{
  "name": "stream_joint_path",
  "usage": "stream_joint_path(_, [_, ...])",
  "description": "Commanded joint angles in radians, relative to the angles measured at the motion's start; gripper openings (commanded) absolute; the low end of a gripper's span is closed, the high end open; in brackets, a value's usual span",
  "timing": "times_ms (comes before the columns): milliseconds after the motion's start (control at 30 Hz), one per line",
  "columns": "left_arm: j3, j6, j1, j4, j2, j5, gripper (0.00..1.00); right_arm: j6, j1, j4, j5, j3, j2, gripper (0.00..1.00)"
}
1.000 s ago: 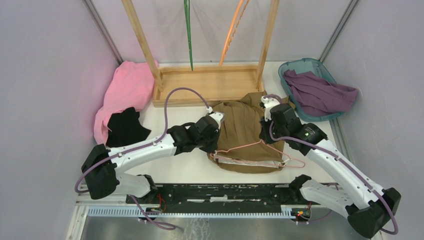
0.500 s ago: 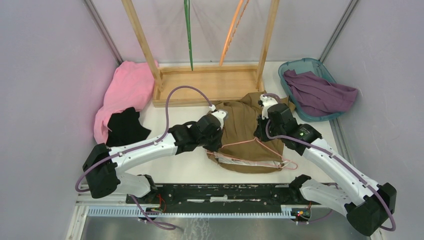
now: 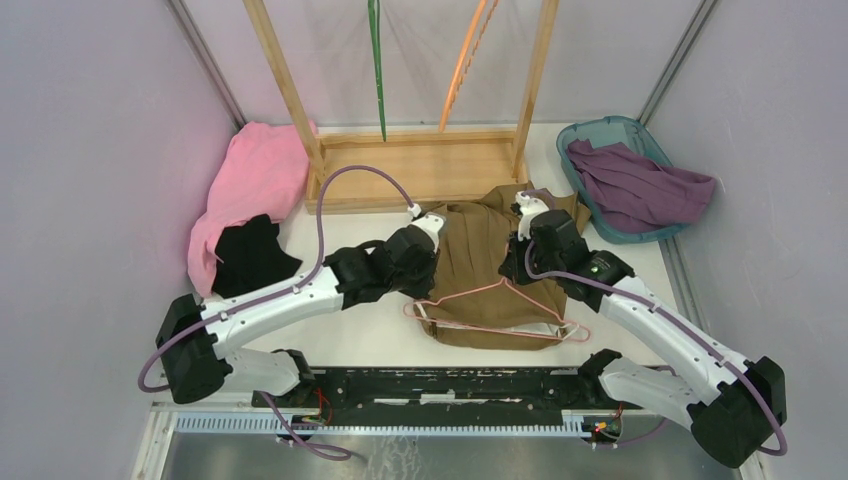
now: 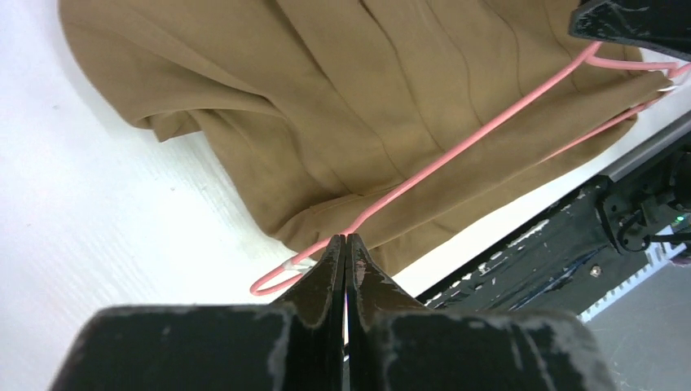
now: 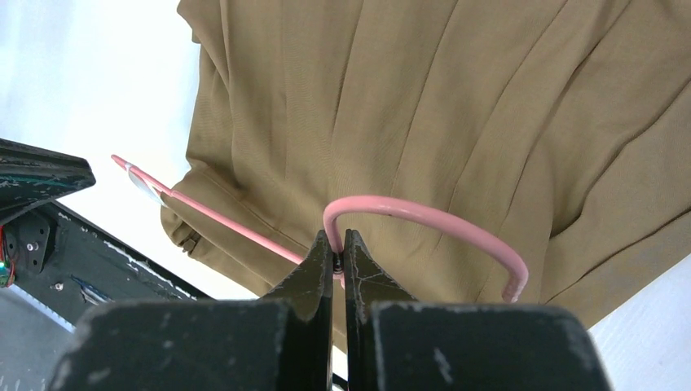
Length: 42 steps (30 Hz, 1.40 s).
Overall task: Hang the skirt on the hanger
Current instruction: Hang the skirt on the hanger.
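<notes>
White table (image 3: 340,230) fills the floor of this closed cell. At its far left lie a pink cloth (image 3: 255,180) and a black cloth (image 3: 250,255). Behind the middle stands a wooden rack (image 3: 420,170).

The left gripper (image 4: 346,240) has its fingers pressed together on the wire of the pink hanger (image 5: 383,202), close to the hanger's left corner. The brown skirt (image 3: 480,250) lies flat on the table between the two arms, and the hanger lies across its near part. The right gripper (image 5: 337,236) is clamped on the neck of the hanger, just under the hook. At the far right a teal basket (image 3: 600,128) holds a purple cloth (image 3: 635,185).

I judge that the step in hand is settling the skirt on the hanger; the skirt is already attached to both its ends by white loops. The next move probably calls for releasing the wire with the left gripper.
</notes>
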Motion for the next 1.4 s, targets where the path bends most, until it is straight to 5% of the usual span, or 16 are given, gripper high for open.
stream_joint_path(0, [0.036,-0.031,-0.001,-0.074,-0.040,-0.089,0.05,0.022,0.001,0.070,-0.003,0.006,-0.032,0.01])
stream_joint_path(133, [0.022,-0.101,0.001,-0.187,-0.056,-0.189,0.05,0.018,0.001,0.058,-0.001,0.013,-0.034,0.01])
stream_joint_path(333, [-0.049,-0.133,-0.003,-0.192,-0.083,-0.132,0.06,0.014,0.002,0.048,0.001,0.015,-0.039,0.01])
stream_joint_path(667, [-0.213,-0.239,-0.059,0.010,-0.187,-0.062,0.07,0.009,0.001,0.046,0.005,0.016,-0.039,0.01])
stream_joint_path(1067, [-0.231,-0.347,-0.175,0.062,-0.128,-0.356,0.07,0.001,0.001,0.025,0.023,0.024,-0.055,0.01])
stream_joint_path(1367, [-0.203,-0.366,-0.230,0.064,-0.034,-0.419,0.05,-0.003,0.001,0.029,0.025,0.019,-0.055,0.01])
